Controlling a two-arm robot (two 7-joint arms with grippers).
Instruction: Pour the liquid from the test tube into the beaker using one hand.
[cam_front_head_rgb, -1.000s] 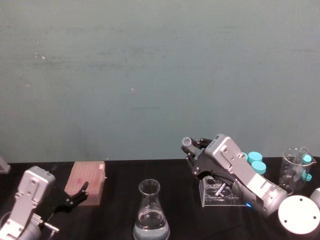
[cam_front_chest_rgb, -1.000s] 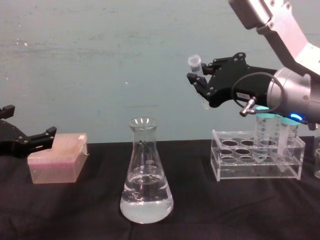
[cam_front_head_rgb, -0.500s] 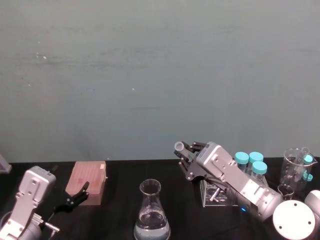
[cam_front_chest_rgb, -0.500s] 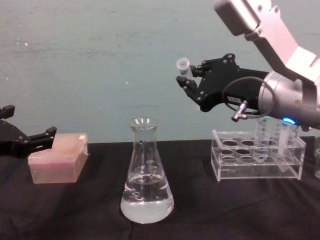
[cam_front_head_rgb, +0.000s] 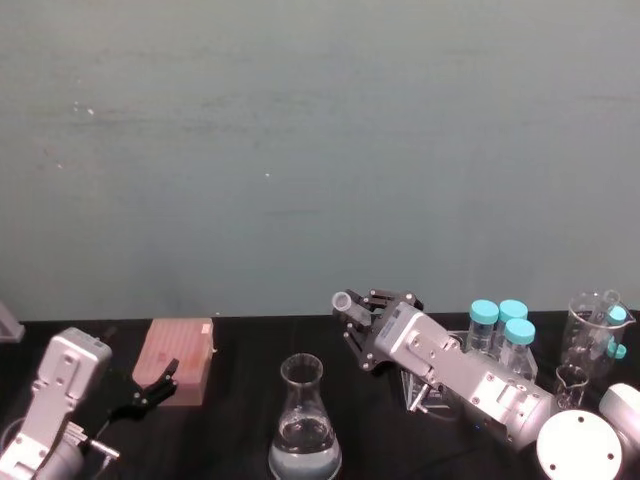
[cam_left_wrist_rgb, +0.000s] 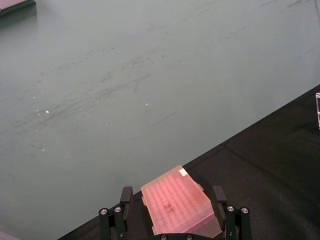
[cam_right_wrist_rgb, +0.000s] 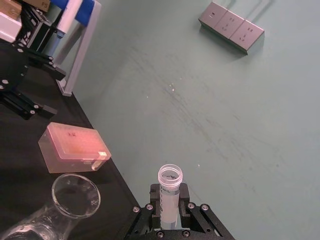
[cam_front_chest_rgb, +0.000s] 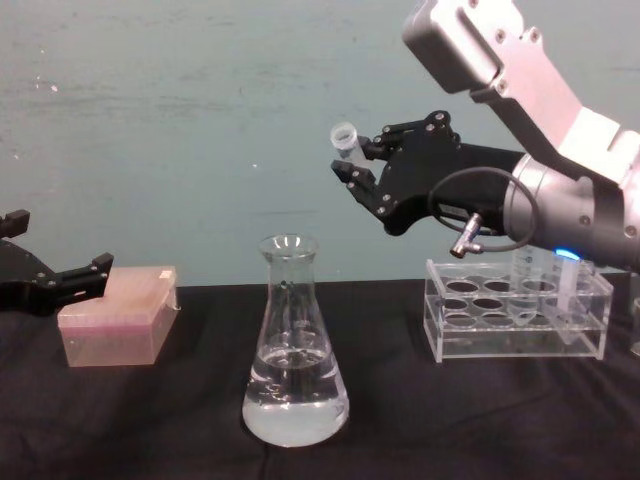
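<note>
My right gripper (cam_front_chest_rgb: 352, 168) is shut on the test tube (cam_front_chest_rgb: 345, 139), a small clear tube held nearly upright with its open mouth up. It hangs in the air, higher than the beaker's rim and a little to its right. The beaker (cam_front_chest_rgb: 294, 352) is a tall clear conical flask standing on the black table with clear liquid in its base. The right wrist view shows the test tube (cam_right_wrist_rgb: 169, 192) between the fingers and the beaker's mouth (cam_right_wrist_rgb: 75, 195) off to one side. I cannot make out liquid in the tube. My left gripper (cam_front_chest_rgb: 60, 280) is parked open at the far left.
A pink tip box (cam_front_chest_rgb: 116, 316) lies just in front of the left gripper. Under the right arm stands a clear acrylic rack (cam_front_chest_rgb: 515, 322), with teal-capped tubes (cam_front_head_rgb: 501, 322) in it. More glassware (cam_front_head_rgb: 590, 331) stands at the far right.
The right gripper has carried the test tube leftward and slightly down, from just left of the rack toward the beaker's mouth. The left arm has not moved.
</note>
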